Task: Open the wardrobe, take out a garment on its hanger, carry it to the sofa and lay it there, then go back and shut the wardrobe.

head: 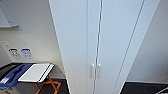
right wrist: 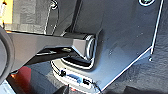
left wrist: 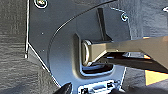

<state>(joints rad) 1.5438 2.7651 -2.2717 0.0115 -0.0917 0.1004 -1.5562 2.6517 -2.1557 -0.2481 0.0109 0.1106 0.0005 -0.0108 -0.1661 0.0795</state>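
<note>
Straight ahead of the robot stood the wardrobe [head: 100, 37], a tall white cabinet that took up the middle of the head view, both plain doors shut and meeting along a thin vertical seam. Its long axis ran upright, and the doors faced the camera squarely, so the robot appeared to be lined up with it. Behind and to either side lay pale wall, with a strip of dark floor [head: 145, 87] at the base.

Off to the left of the wardrobe, near the wall, a white board [head: 36, 72] rested on an orange folding stand [head: 48, 87], with a blue item [head: 13, 75] just beside it. Higher on that wall sat two small panels [head: 21, 53].

Low on the doors, either side of the seam, were the paired handles [head: 95, 70], short, vertical and white, close together. Any opening move would turn on these, and they lay forward of the robot, slightly right of centre. Which arm was nearer could not be judged. The wrist views gave dark carpet beneath the robot's own plates, and both sets of jaws were open.

Judging by the closed doors, the task's first step had not yet been done.
</note>
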